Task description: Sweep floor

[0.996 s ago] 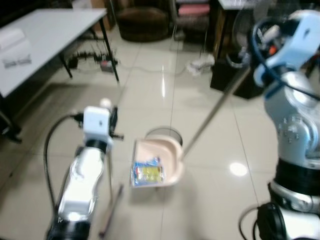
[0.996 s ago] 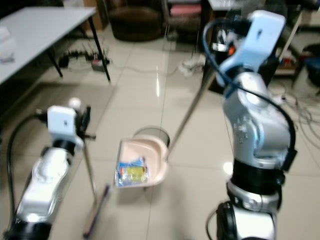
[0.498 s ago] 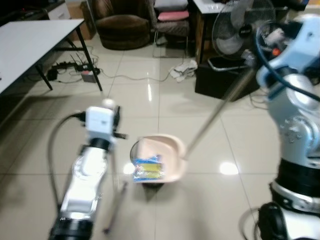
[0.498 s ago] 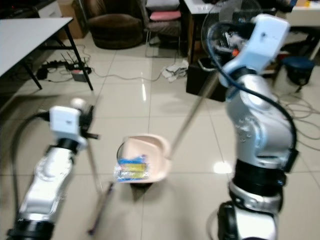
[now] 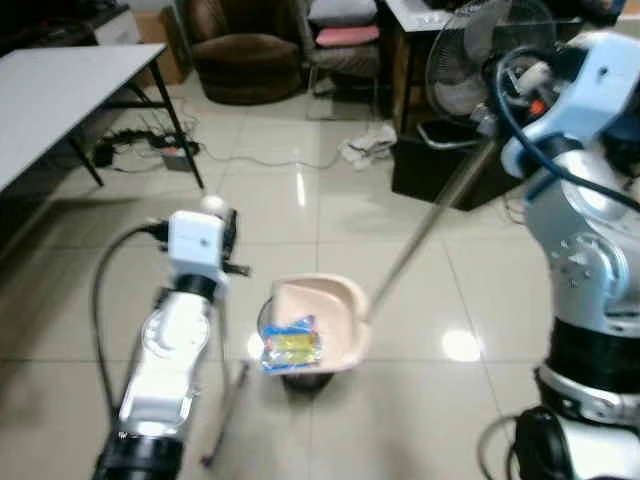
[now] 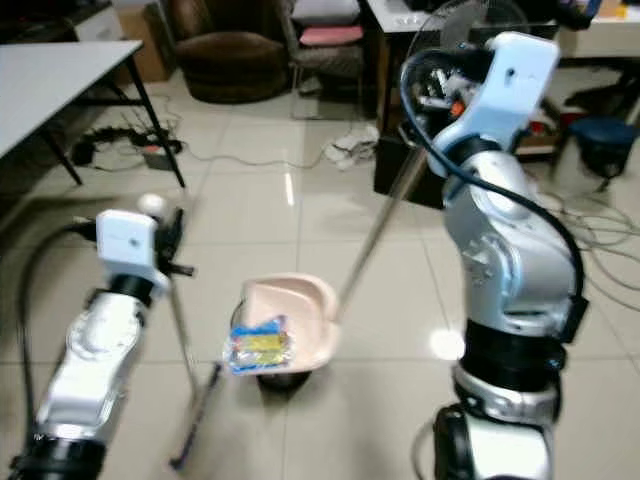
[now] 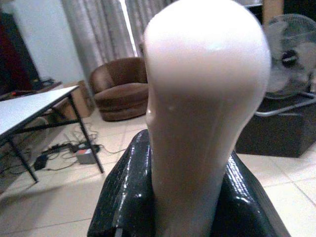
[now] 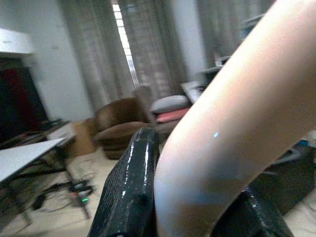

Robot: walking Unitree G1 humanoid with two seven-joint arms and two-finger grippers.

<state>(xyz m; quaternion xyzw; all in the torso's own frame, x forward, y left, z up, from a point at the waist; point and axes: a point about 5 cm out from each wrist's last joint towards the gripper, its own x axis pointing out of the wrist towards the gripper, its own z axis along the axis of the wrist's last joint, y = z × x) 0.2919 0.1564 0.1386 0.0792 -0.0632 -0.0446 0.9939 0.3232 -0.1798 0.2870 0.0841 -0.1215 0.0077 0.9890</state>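
Curtains [image 7: 94, 34] back left end effector [image 7: 192, 197] clamping broom handle [image 7: 202, 98].

Left gripper [image 7: 190, 197] clamped on cream broom handle [image 7: 205, 106], rounded handle tip sticking up past black fingers [image 7: 128, 197] on both sides. Behind it: brown armchair [image 7: 120, 95] against grey curtains [image 7: 101, 37], white table [image 7: 29, 106] on black legs, power strip with cables [image 7: 84, 154] on the tile floor [image 7: 59, 197] under it, standing fan [image 7: 291, 52] over a black box [image 7: 281, 138]
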